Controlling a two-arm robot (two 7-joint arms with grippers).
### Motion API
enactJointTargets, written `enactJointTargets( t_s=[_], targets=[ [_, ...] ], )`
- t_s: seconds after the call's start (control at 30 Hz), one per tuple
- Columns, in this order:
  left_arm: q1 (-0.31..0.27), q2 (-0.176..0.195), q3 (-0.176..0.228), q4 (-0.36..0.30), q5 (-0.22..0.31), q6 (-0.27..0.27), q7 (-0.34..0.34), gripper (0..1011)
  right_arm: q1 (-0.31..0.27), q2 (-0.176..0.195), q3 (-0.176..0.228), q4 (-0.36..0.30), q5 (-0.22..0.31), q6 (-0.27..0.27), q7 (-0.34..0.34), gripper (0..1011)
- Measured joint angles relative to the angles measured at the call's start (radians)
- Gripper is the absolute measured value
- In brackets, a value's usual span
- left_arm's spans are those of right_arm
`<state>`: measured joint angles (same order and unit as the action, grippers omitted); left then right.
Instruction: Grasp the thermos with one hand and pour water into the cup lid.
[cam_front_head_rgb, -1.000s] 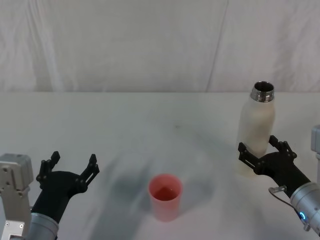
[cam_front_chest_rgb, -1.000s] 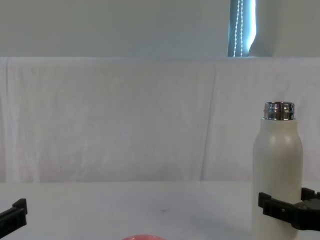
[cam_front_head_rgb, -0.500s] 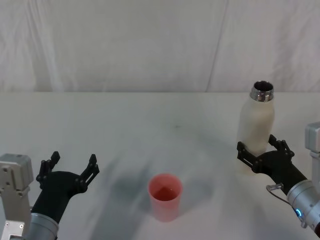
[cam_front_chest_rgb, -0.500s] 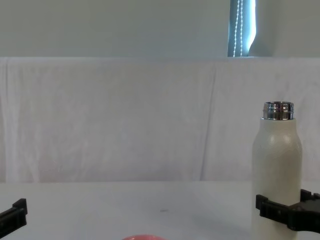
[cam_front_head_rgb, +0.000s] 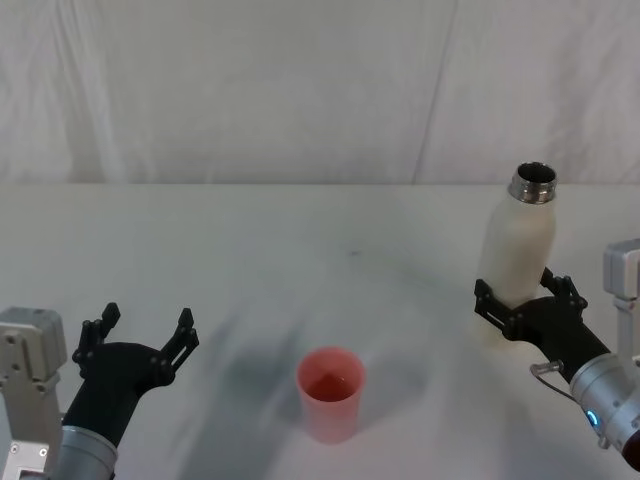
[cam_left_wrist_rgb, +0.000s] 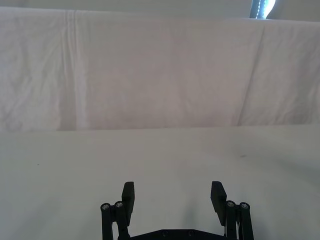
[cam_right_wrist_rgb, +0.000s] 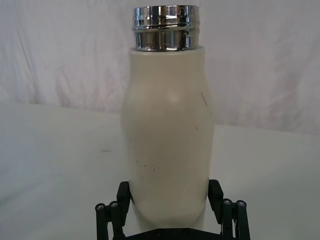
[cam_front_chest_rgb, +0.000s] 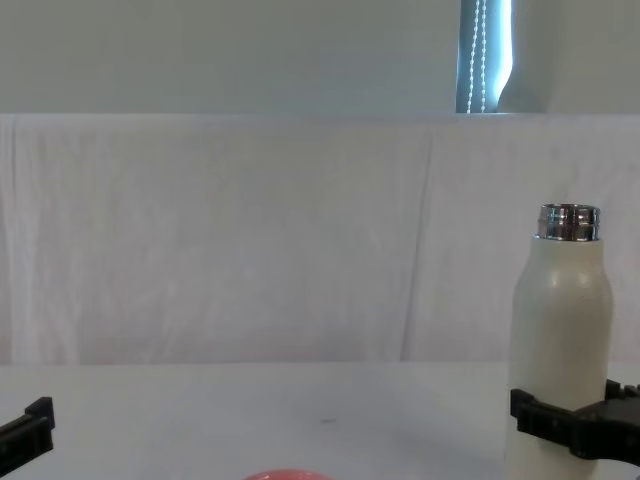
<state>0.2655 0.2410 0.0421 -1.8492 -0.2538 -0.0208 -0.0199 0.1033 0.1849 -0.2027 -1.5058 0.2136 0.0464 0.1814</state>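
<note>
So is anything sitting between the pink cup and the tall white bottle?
No. In the head view, only bare table separates the pink cup from the white bottle.

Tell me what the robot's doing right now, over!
Right end effector open around lower thermos, upright, cap off. Left end effector open, idle near table edge. Cup lid front centre, path clear.

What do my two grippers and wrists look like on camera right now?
Both are matte black two-finger claws with small screws at the knuckles. The left gripper sits on a silver wrist with a grey box; the right gripper adds a thin cable loop and blue light.
</note>
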Motion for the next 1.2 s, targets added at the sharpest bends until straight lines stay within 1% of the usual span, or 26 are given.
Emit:
enactJointTargets(
  t_s=[0.3, 0.8, 1.2],
  targets=[
    [0.0, 0.0, 0.0, 0.0, 0.0, 0.0, 0.0, 1001, 0.021, -0.013, 0.004, 0.022, -0.011, -0.002, -0.001, 1000],
    [0.0, 0.0, 0.0, 0.0, 0.0, 0.0, 0.0, 1001, 0.029, -0.029, 0.01, 0.038, -0.014, -0.003, -0.002, 1000],
    [0.0, 0.0, 0.0, 0.0, 0.0, 0.0, 0.0, 1001, 0.033, -0.039, 0.01, 0.044, -0.007, -0.007, 0.004, 1000]
  ],
)
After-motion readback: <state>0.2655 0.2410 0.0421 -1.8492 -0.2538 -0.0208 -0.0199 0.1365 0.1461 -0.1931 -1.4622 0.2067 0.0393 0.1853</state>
